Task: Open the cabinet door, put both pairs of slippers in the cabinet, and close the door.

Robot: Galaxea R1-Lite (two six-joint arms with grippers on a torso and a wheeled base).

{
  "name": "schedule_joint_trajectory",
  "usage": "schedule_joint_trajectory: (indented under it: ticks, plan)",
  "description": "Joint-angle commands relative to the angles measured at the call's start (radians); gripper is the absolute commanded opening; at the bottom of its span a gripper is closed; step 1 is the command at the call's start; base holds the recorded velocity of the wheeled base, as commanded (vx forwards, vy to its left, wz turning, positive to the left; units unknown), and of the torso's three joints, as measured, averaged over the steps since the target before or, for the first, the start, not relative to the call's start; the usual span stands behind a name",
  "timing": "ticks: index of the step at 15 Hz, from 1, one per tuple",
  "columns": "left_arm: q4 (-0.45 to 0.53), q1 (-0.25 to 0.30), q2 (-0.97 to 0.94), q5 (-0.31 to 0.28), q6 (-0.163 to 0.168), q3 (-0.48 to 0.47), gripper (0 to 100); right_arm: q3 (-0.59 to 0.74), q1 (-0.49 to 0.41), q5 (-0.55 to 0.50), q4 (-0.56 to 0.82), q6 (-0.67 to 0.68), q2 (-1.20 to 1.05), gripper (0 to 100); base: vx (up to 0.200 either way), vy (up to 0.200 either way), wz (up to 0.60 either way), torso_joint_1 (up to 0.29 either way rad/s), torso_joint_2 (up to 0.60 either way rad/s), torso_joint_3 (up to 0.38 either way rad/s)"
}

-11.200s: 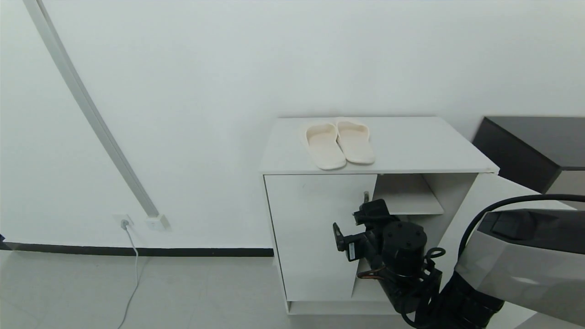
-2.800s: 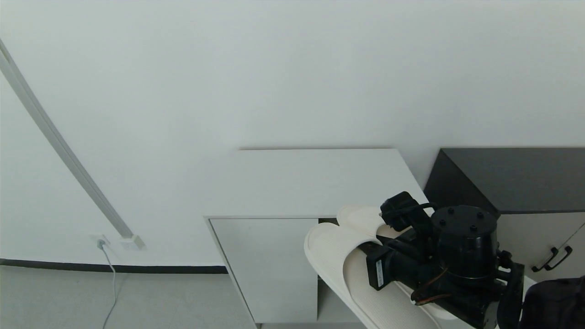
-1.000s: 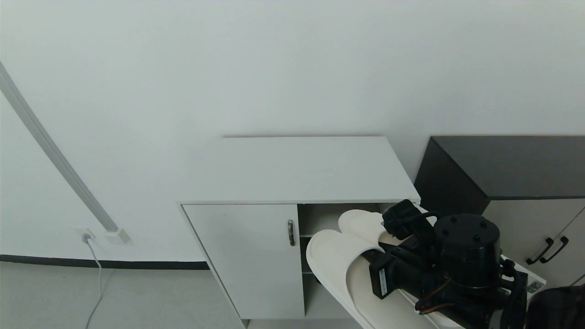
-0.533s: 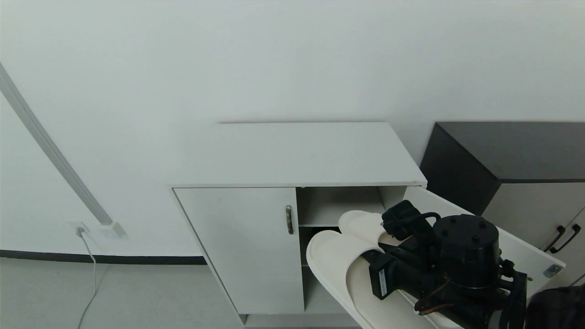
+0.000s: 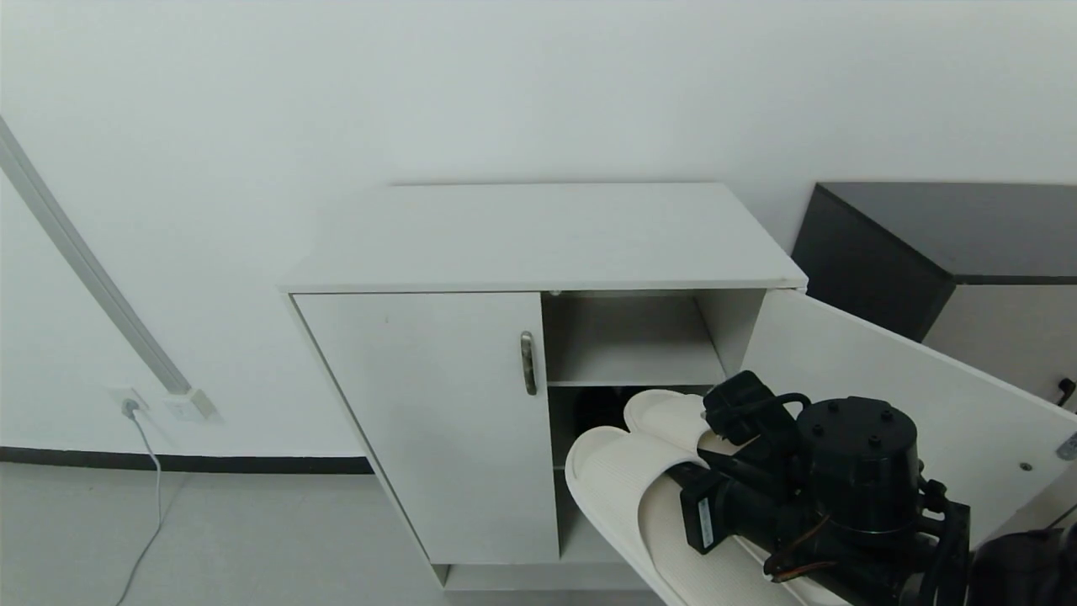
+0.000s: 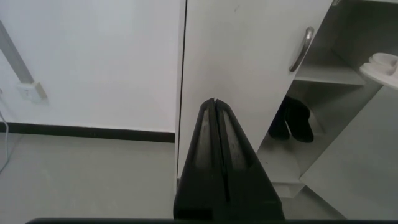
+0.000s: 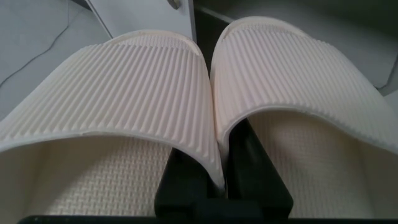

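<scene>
A white cabinet stands against the wall, its left door shut and its right door swung open. My right gripper is shut on a pair of cream slippers, pinching their inner edges together. The toes point at the open lower compartment, just outside it. A black pair of slippers stands inside that compartment, below the shelf. My left gripper is shut on nothing, hanging in front of the closed left door.
A dark cabinet stands just right of the open door. The metal handle sits at the left door's inner edge. A wall socket with a cable is at the far left, above bare floor.
The head view has shifted, so the cabinet sits higher in the picture. The cream slippers, once on the cabinet top, now hang in my right gripper, lowered to the lower compartment.
</scene>
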Motion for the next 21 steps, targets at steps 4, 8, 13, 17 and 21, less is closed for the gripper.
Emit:
schedule_joint_trajectory:
  ticks: [4,8,13,17,21]
  plan:
    - [-0.001,0.0,0.0,0.0,0.0,0.0,0,0.001,0.001,0.0,-0.002,0.0,0.009,0,0.0,0.0,0.0,-0.182,0.5,0.321]
    - [-0.001,0.0,0.0,0.0,0.0,0.0,0,0.011,0.001,0.0,-0.028,0.0,0.019,0,0.0,0.0,0.0,-0.154,0.47,0.325]
    - [-0.001,0.0,0.0,0.0,0.0,0.0,0,0.019,0.003,-0.001,-0.045,-0.012,0.022,0,0.0,0.0,0.0,-0.114,0.46,0.344]
    - [-0.001,0.0,0.0,0.0,0.0,0.0,0,0.027,0.004,-0.009,-0.069,-0.025,0.049,0,0.0,0.0,0.0,-0.057,0.45,0.389]
    - [-0.001,0.0,0.0,0.0,0.0,0.0,0,-0.102,0.035,-0.204,-0.132,-0.058,0.137,0,0.0,0.0,0.0,-0.014,0.19,0.172]
